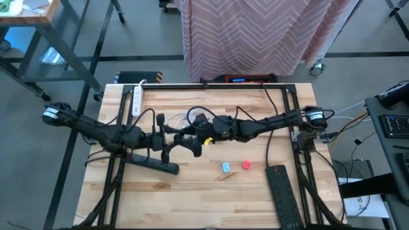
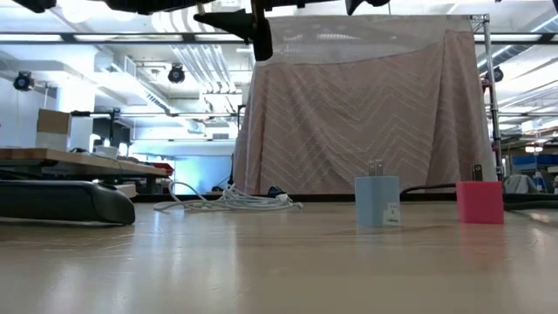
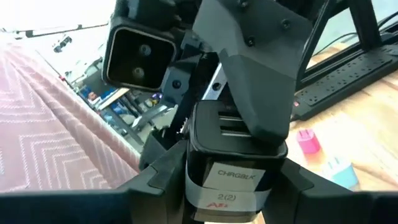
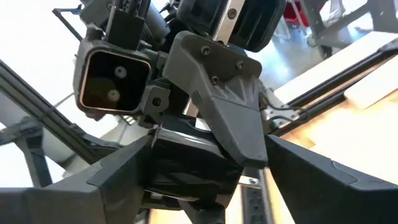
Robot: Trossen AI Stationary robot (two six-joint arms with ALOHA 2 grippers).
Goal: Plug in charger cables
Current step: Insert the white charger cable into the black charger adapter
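Observation:
Over the middle of the table my two grippers meet on one black charger block (image 3: 233,162) with a white label. It hangs high above the tabletop (image 2: 261,39). My left gripper (image 1: 182,142) comes from the left and my right gripper (image 1: 206,131) from the right, both shut on it. A light blue plug block (image 1: 225,167) and a red-pink plug block (image 1: 246,165) stand upright on the wood, prongs up. A bundle of thin white charger cables (image 1: 182,118) lies farther back on the table. My left gripper pinches the black block's labelled end (image 3: 230,186) between its two fingers, one on each side. The fingers lie about level, coming from the table's left. The block is lifted clear of the table. My right gripper holds the same block's other end (image 4: 193,168) between its two fingers, coming from the table's right. The left gripper's finger (image 4: 217,93) stands in front of part of the contact. The block hangs clear of the table.
A black power strip (image 1: 153,163) lies slanted at the near left. Another black strip (image 1: 284,195) lies at the near right, and a white strip (image 1: 136,99) at the far left. A pink zigzag cloth (image 1: 255,38) hangs behind the table's far edge.

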